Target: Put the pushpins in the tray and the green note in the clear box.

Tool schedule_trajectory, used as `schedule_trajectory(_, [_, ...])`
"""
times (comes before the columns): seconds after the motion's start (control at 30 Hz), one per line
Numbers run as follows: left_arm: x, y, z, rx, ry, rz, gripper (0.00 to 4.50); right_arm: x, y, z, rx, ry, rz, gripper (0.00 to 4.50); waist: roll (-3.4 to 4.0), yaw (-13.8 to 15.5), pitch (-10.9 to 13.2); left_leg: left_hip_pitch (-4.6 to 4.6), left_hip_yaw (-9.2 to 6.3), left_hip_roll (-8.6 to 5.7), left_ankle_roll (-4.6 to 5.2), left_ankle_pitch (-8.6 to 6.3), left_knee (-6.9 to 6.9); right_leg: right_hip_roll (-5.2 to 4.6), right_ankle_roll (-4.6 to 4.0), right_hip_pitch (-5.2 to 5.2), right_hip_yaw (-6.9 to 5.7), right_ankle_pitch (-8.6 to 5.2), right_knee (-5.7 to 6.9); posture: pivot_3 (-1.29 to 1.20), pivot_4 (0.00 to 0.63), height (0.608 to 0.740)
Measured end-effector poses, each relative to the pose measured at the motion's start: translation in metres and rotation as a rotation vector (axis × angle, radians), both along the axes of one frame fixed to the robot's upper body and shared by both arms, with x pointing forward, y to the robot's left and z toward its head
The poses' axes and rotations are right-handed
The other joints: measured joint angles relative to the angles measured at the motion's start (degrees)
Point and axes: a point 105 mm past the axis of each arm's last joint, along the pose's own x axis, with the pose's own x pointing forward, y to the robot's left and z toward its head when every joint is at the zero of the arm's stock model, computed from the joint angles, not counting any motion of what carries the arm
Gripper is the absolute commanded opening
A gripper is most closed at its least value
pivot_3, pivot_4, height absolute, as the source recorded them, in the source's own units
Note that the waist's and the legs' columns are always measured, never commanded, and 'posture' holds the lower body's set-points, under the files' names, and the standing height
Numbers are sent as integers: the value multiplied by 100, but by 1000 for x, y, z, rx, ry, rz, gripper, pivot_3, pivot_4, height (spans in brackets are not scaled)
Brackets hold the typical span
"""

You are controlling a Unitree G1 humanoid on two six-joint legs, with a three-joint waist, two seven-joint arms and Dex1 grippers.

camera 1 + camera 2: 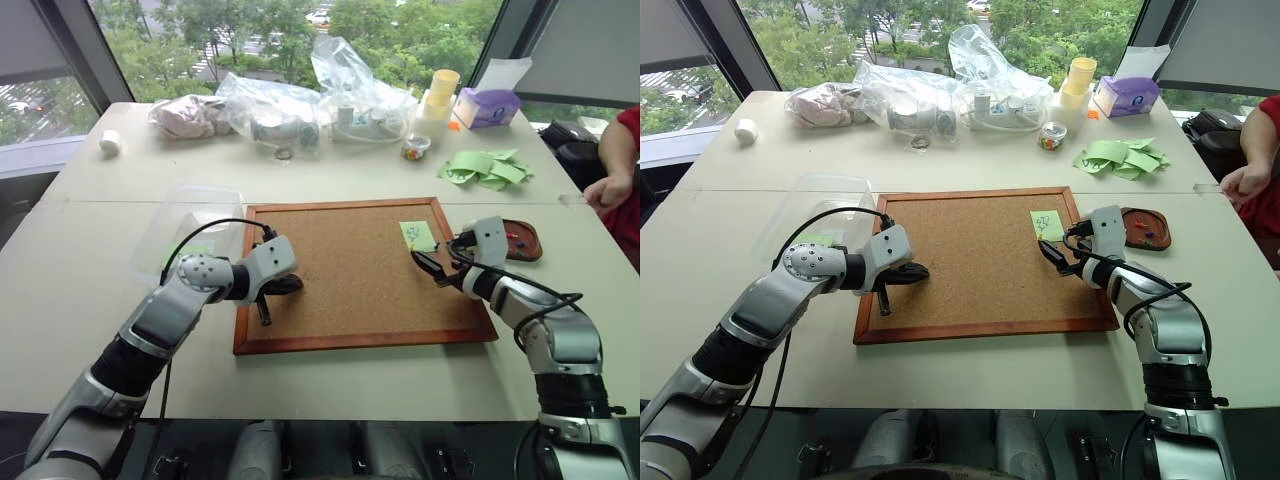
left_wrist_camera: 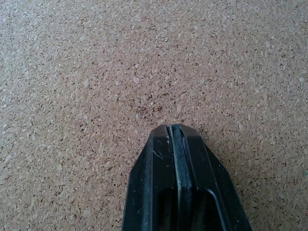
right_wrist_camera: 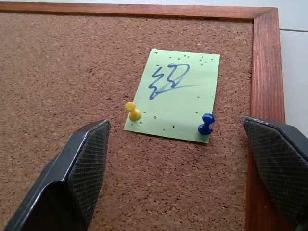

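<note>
From the operator's seat, I am looking down on a table [image 1: 90,250] where the clear box [image 1: 190,215] is sitting at the far left, just outside the cork board's [image 1: 350,270] left frame. My left gripper [image 1: 268,300] is hanging low over the board's left part, near that box, its fingers [image 2: 180,192] pressed fully together on nothing, tips pointing at bare cork.

Moving right, the green note [image 3: 172,94] is lying flat near the board's upper right corner, with blue scribbles on its face. A yellow pushpin [image 3: 132,111] and a blue pushpin [image 3: 206,124] are sticking in its two near corners, the blue one nearest the frame.

My right gripper [image 1: 436,266] is hovering just short of the note, spread wide and empty; in the wrist view its fingers [image 3: 82,168] are flanking the note's near edge without touching paper or pins.

Farther right, off the board and just beside its right frame, the tray [image 1: 530,245] is resting on the table, with small pins, one red and one dark, inside it. At the right edge, a person's hand [image 1: 606,192] is held just off the table.
</note>
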Motion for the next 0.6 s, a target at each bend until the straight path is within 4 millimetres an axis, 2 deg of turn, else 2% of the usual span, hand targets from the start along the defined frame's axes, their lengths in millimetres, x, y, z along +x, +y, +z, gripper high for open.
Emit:
schedule_trajectory(0.03, [0, 0, 0, 0, 0, 0, 0, 2, 0, 0, 3, -1, -4, 3615, 0, 0, 0, 0, 0, 0, 0, 0, 0, 0, 0, 0, 0, 0, 0, 0, 150, 735])
schedule_trajectory(0.27, [0, 0, 0, 1, -1, 2, 0, 4, -5, 1, 17, -2, -31, 20, 0, 0, 0, 0, 0, 1, 0, 0, 0, 0, 0, 0, 0, 0, 0, 0, 150, 735])
schedule_trajectory(0.6, [0, 0, 0, 2, 0, 3, 0, 4, -9, 1, 40, -14, -64, 20, 0, -2, 0, 0, 0, 1, 0, 0, 0, 1, 0, 0, 0, 0, 0, 0, 150, 735])
